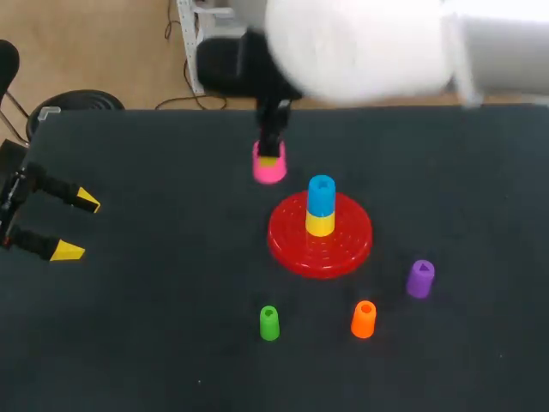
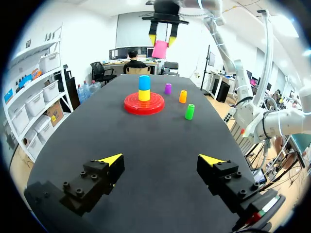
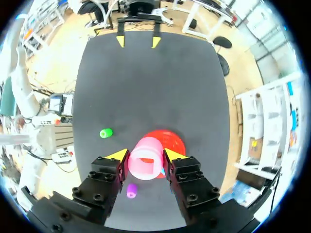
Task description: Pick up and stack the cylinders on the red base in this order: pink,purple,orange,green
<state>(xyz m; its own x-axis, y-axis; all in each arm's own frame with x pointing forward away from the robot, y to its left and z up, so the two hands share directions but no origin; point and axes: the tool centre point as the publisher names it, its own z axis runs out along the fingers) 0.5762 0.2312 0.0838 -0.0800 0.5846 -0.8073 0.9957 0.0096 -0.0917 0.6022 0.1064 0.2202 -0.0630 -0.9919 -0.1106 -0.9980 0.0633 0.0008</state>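
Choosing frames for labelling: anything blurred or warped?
Head view: the right arm's white body is an out-of-focus blur near the lens; the red round base is sharp. Left wrist view: fisheye bows the edges of the dark table. Right wrist view: the pink plastic cylinder in the right tool is crisp.

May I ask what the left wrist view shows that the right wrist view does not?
Only the left wrist view: the blue cylinder on the yellow cylinder, and the orange cylinder. Only the right wrist view: the pink cylinder end-on, hiding part of the red base. Both: the red base, the right gripper shut on the pink cylinder, the open left gripper, green cylinder and purple cylinder.
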